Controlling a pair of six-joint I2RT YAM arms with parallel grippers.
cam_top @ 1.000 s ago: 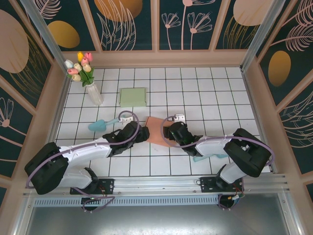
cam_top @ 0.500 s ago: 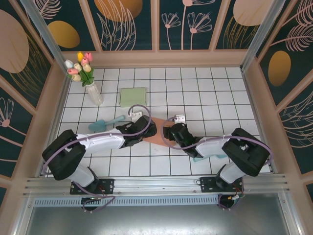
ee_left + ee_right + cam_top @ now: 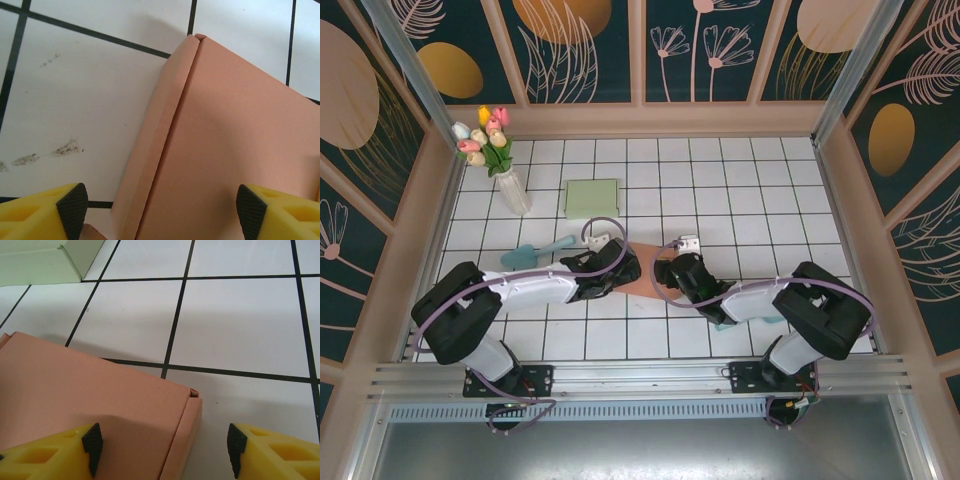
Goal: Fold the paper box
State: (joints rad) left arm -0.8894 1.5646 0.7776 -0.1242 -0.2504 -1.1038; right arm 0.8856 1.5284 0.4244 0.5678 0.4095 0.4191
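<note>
My left tool (image 3: 160, 212) is spread apart over the side flap (image 3: 155, 135) of the box (image 3: 225, 140). My right tool (image 3: 162, 450) is spread apart over a corner (image 3: 192, 396). The box lies on the bench (image 3: 75, 100) between them. I should push both sides gently so it can't slide.

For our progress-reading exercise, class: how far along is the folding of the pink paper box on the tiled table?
Done: the salmon-pink paper box looks assembled, its top lying flat and side flaps folded down along the edges. In hand: the left gripper and right gripper are poised open over opposite ends, gripping nothing. Left: probably pressing or tucking the flaps, since small gaps show at the corner seams.
</note>
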